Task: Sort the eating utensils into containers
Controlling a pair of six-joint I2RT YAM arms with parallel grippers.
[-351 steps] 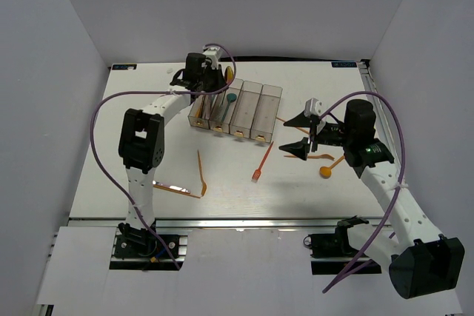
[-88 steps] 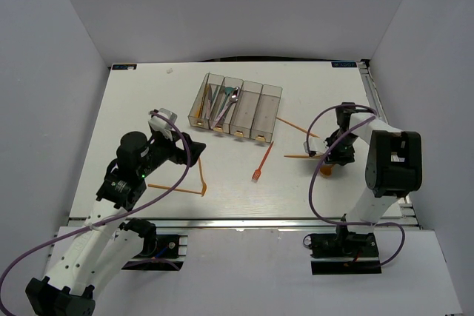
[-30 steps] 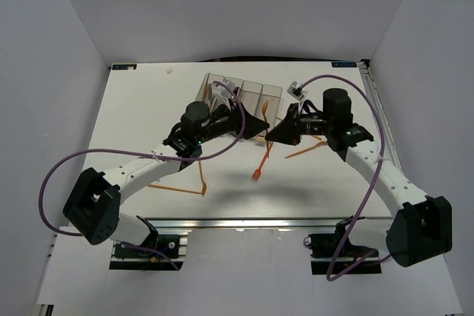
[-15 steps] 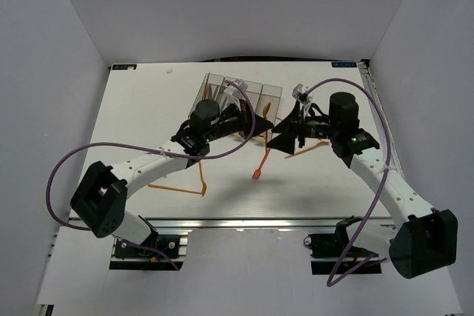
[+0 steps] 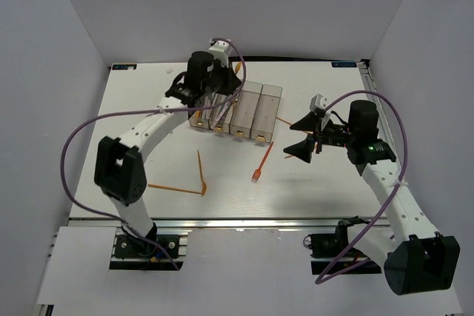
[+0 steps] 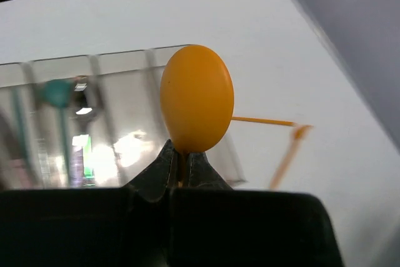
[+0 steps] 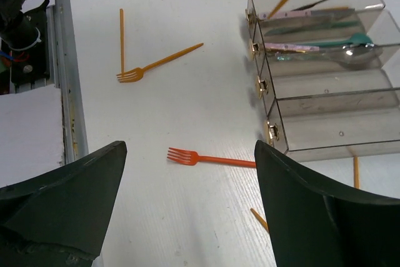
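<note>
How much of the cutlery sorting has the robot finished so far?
Partly done. A teal spoon and a silver spoon already lie in the containers. The left gripper holds an orange spoon close to them. The right gripper is open and empty. An orange fork, a redder fork and other pieces lie loose on the table.

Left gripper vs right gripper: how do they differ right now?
The left gripper is shut on an orange spoon by its handle; the right gripper is open, holding nothing. The left one hangs over the bins; the right one hangs over the table beside them, an orange fork in its view. Both have black fingers.
</note>
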